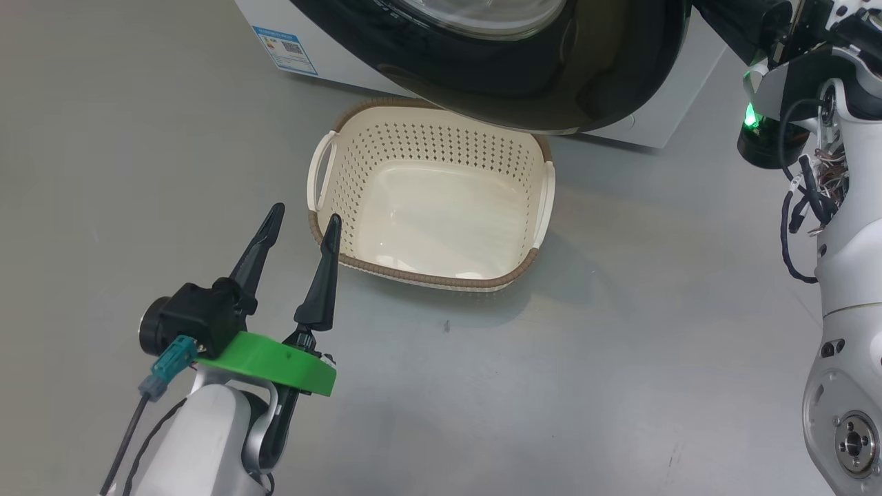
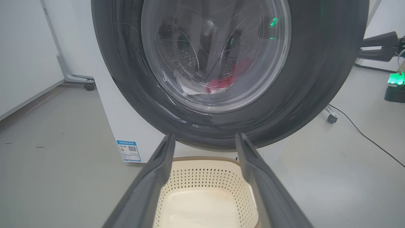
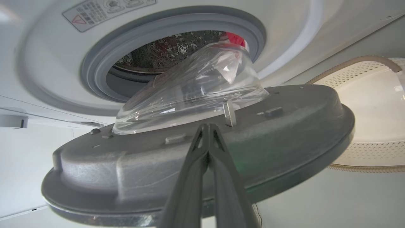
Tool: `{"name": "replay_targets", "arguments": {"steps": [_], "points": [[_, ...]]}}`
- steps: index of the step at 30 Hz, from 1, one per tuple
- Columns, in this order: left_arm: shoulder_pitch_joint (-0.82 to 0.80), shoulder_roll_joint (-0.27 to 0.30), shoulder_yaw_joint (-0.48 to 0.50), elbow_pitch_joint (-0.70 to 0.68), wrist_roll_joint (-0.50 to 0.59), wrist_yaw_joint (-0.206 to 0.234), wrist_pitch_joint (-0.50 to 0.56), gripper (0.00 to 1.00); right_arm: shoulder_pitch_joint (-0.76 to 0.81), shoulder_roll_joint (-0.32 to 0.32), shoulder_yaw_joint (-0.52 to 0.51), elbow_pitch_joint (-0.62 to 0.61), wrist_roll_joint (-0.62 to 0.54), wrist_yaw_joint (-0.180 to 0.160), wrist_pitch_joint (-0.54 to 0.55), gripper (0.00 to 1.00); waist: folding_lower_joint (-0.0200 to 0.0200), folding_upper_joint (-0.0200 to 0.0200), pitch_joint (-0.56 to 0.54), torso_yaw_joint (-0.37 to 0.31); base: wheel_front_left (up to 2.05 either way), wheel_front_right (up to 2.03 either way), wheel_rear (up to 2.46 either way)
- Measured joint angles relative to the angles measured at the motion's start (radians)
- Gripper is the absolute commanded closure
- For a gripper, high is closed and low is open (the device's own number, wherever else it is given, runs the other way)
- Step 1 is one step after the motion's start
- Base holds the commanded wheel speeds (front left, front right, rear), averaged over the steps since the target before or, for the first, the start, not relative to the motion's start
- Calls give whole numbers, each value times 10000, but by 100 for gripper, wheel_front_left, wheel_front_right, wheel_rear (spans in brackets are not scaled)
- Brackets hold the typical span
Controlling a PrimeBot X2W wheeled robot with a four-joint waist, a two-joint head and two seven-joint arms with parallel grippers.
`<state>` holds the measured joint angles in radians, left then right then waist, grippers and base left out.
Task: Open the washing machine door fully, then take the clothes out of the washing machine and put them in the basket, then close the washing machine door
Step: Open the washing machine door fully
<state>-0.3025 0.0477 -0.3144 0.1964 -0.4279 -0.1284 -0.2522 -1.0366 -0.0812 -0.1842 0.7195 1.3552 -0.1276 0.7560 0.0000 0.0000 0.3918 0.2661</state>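
The white washing machine (image 1: pixel 337 58) stands at the top of the head view. Its door (image 1: pixel 551 89), black-rimmed with a clear glass bowl, stands partly open over the far rim of the cream basket (image 1: pixel 427 275), which has nothing in it. Red clothes (image 3: pixel 235 38) lie in the steel drum and show through the door glass (image 2: pixel 221 84). My left gripper (image 1: pixel 305 217) is open with nothing between its fingers, just left of the basket's near left corner. My right gripper (image 3: pixel 207 126) is shut on nothing, its tips at the door's grey inner face (image 3: pixel 284 126).
Grey floor lies all around the basket. My right arm's white body (image 1: pixel 847 275) with loose cables rises at the right edge. A wheeled stand (image 2: pixel 90 85) sits left of the machine, and a cable (image 2: pixel 364 133) runs over the floor to its right.
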Motion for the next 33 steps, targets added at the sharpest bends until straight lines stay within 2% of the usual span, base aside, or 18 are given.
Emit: {"name": "replay_targets", "arguments": {"steps": [27, 30, 33], "points": [[275, 31, 73, -96, 176, 0, 0, 0, 454, 46, 265, -69, 188, 2, 430, 100, 0, 0, -372, -252, 0, 0, 0], [323, 31, 113, -88, 205, 0, 0, 0, 564, 111, 245, -238, 188, 56, 270, 100, 0, 0, -456, -272, 0, 0, 0], [459, 31, 174, -59, 247, 0, 0, 0, 715, 151, 301, -431, 134, 403, 94, 100, 0, 0, -575, -305, 0, 0, 0]]}}
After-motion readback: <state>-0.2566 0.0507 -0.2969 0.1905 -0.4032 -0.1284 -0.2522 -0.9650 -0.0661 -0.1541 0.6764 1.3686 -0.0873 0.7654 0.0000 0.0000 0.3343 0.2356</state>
